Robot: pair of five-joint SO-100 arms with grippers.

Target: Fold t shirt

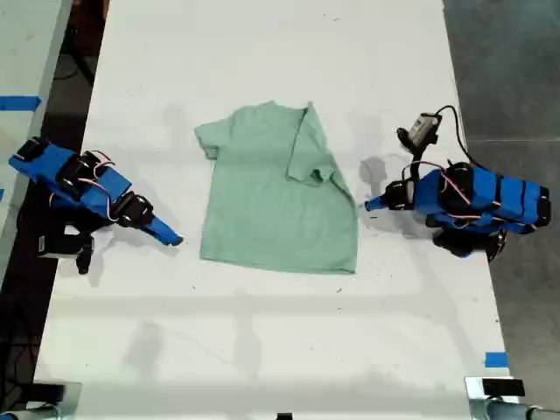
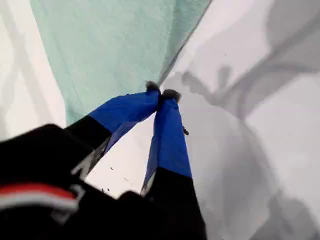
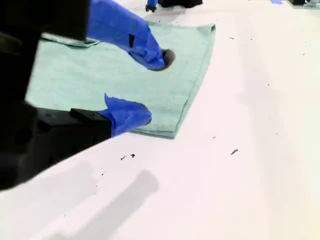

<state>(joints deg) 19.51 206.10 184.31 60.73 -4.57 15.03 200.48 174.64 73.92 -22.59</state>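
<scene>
The t shirt [image 1: 271, 201] is soft, pale mint cloth, slightly wrinkled, lying flat on the smooth white surface [image 1: 262, 332] with one sleeve side folded inward. It lies between the two grippers. The first gripper [image 2: 161, 92] has its blue taped jaws pressed together, holding nothing, with the shirt's edge just ahead of its tips. The second gripper [image 3: 156, 87] is spread wide and empty, a shirt corner right before it.

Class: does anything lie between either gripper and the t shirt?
Nothing visible does. Only bare white table separates my shut first gripper and my open second gripper from the t shirt.
</scene>
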